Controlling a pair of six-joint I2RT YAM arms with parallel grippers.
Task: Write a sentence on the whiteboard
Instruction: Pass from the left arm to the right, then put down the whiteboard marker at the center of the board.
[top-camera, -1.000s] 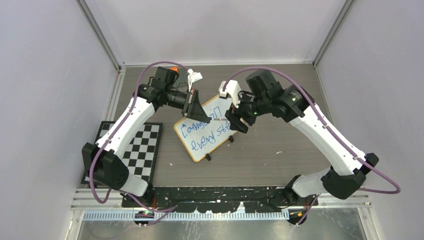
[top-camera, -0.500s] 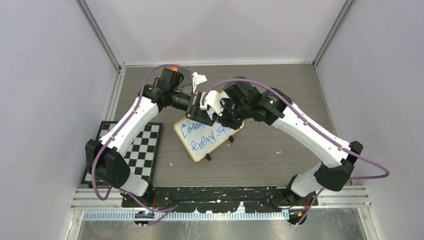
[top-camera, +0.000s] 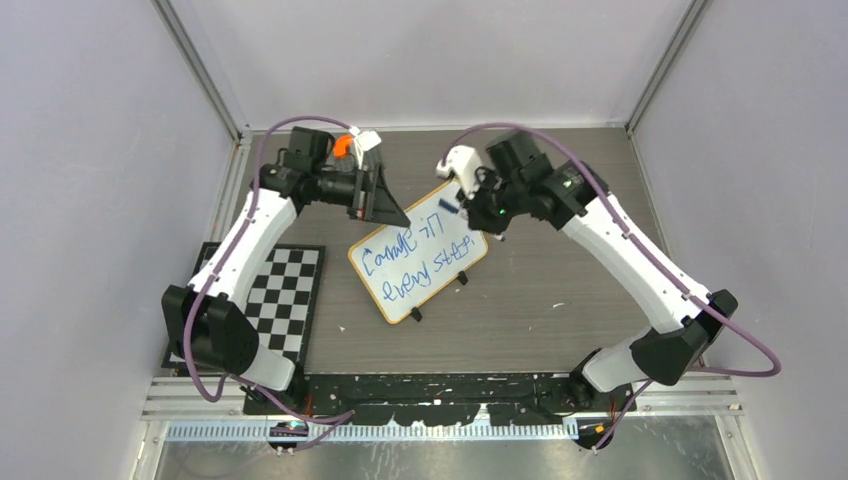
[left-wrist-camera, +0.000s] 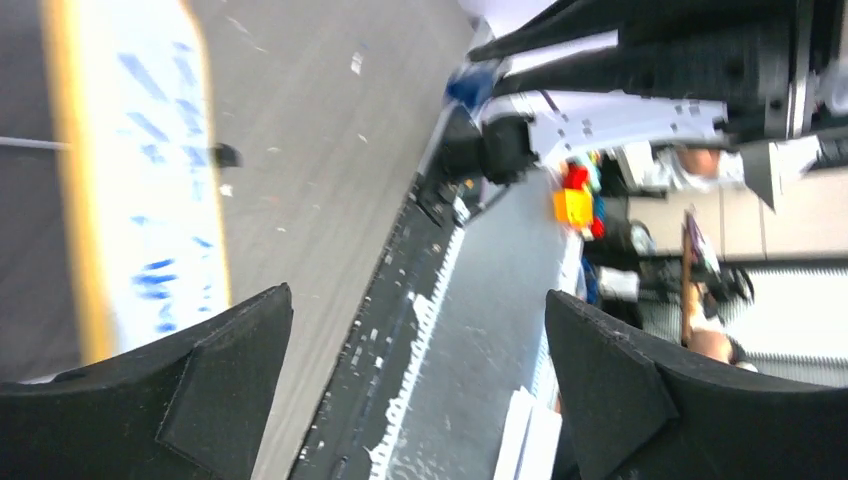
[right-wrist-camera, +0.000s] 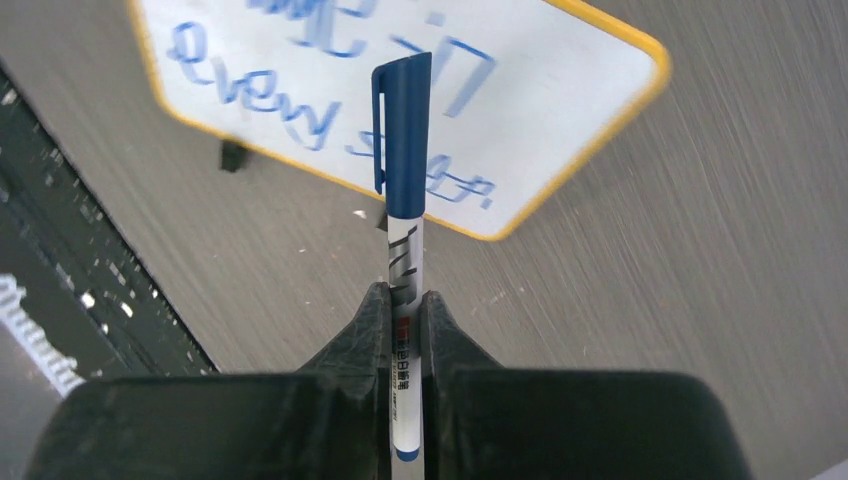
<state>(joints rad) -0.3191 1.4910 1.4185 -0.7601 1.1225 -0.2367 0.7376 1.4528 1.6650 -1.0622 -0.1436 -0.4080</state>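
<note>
- Base rail (top-camera: 440, 385): black, along the near edge of the table (top-camera: 560, 290), with both arm bases on it.
- Checkerboard mat (top-camera: 285, 295): flat on the table at near left, apart from the board.
- Whiteboard (top-camera: 418, 262): lies flat mid-table and turned at a slant, to the right of the mat. It has a tan/yellow rim. Two black clip feet (top-camera: 417, 314) stick out along its near-right edge.
- Sentence (top-camera: 415, 258): blue handwriting in two slanted lines, reading roughly "Courage in / every step". It fills most of the board face.
- Right gripper (right-wrist-camera: 403, 300): fingers pressed together on a marker (right-wrist-camera: 403, 200), which has a white barrel and a blue clip cap on the end pointing away from the fingers. In the right wrist view the cap sits over the board (right-wrist-camera: 560, 90), above the lower line of writing. From the top view the gripper (top-camera: 478, 205) is just off the board's far-right corner, and I cannot tell whether the marker touches it.
- Left gripper (left-wrist-camera: 415, 330): fingers wide apart with nothing between them. The left wrist view is blurry, with the board (left-wrist-camera: 130, 170) at its left edge. In the top view it (top-camera: 385, 195) is above the table beside the board's far-left corner.
</note>
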